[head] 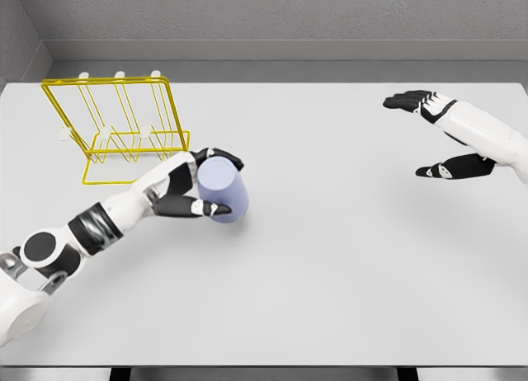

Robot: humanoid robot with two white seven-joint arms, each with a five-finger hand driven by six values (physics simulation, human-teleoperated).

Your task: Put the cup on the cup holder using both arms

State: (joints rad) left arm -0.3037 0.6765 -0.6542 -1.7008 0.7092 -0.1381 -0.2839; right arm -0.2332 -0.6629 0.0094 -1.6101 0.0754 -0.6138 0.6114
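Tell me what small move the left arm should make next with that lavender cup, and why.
Probably lift the cup a little and carry it back toward the yellow wire holder. The left hand is already wrapped around it, thumb in front and fingers behind, so the grasp looks done. The holder stands just behind and to the left, with white-tipped pegs free. The right hand hovers open far off.

Lavender cup (224, 189) upright in left hand; yellow wire cup holder (115, 125) behind.

A pale grey table (330, 274) carries a yellow wire cup holder (115, 125) and a lavender cup (224, 191).
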